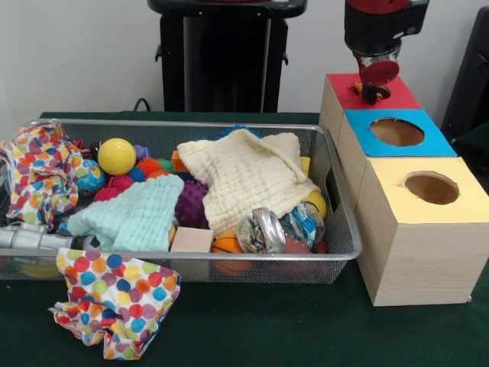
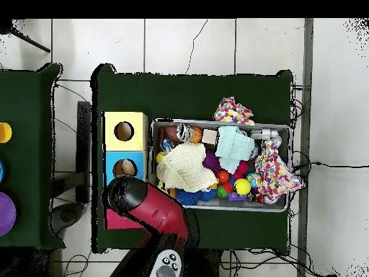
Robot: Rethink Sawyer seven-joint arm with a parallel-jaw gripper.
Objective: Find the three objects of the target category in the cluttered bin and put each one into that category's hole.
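Front view puts the pincer (image 1: 372, 92) right over the red box's hole (image 1: 373, 92), clamped on a small orange object (image 1: 359, 87).

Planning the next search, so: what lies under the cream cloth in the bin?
A purple spiky ball and a yellow ball poke out from under the cream cloth. Whatever lies beneath its middle is hidden.

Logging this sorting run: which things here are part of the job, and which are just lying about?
Job:
wire bin
red-topped box
blue-topped box
yellow-topped box
end effector

Lying about:
polka-dot cloth hanging over the bin's front
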